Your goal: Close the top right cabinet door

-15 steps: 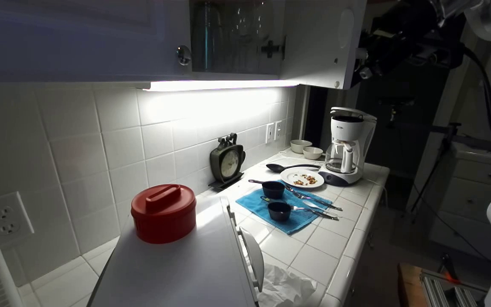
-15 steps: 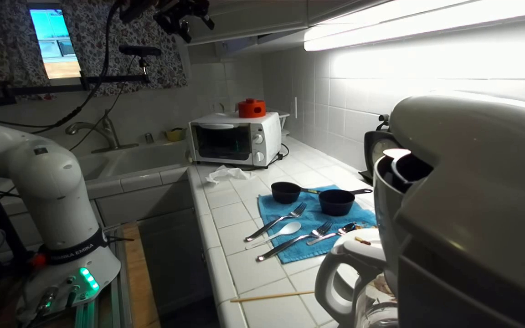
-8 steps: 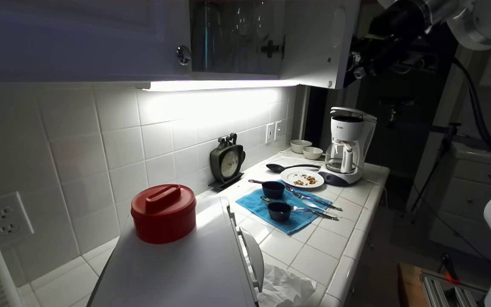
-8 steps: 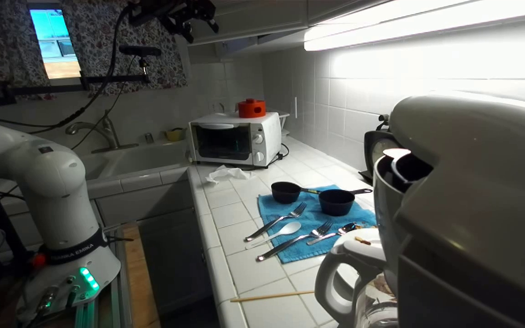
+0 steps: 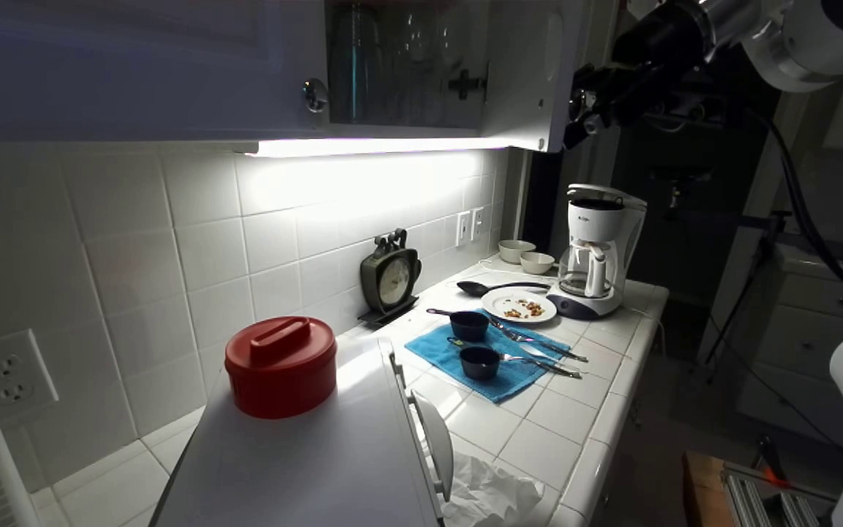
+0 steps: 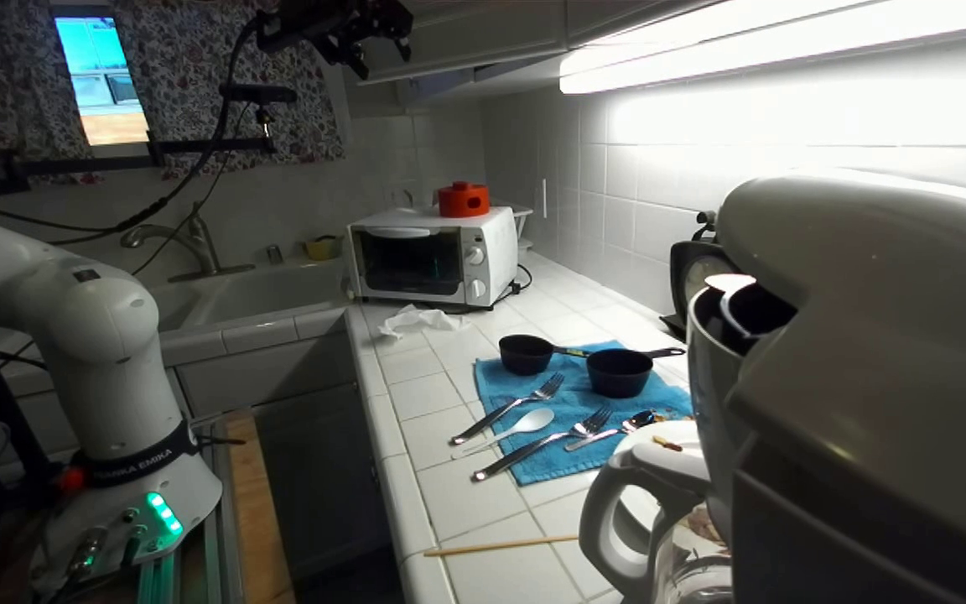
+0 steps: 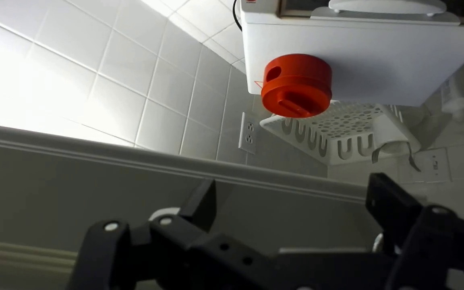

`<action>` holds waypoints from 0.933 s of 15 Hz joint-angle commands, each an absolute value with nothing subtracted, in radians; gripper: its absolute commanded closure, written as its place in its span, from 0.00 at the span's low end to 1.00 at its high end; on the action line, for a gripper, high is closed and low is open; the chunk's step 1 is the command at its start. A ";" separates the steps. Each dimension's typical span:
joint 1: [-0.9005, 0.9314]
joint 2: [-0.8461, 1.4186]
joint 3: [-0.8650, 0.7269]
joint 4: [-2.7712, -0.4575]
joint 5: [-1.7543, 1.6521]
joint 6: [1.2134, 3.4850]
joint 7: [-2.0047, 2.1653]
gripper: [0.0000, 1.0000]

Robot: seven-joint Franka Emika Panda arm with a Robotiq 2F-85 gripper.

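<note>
Cabinet (image 5: 407, 133) holds glasses (image 5: 417, 42) — door (image 5: 525, 77) open, gripper (image 7: 294, 199) just beside it.

Exterior views: opposed along shared countertop (image 5: 549, 443) | wrist view: downward (obliquely)

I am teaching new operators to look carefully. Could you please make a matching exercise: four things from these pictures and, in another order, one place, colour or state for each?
Things:
1. Gripper
2. Cabinet door nearest it
3. Lidded red container
4. Flat cloth

Places, colours, states:
A. on the toaster oven
B. blue
C. jaws apart
D. standing open

Right pairs: 1-C, 2-D, 3-A, 4-B
</note>
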State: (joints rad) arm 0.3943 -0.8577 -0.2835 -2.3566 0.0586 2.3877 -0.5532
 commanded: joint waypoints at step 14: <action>0.403 -0.617 -0.308 -2.211 0.193 2.545 -0.632 0.00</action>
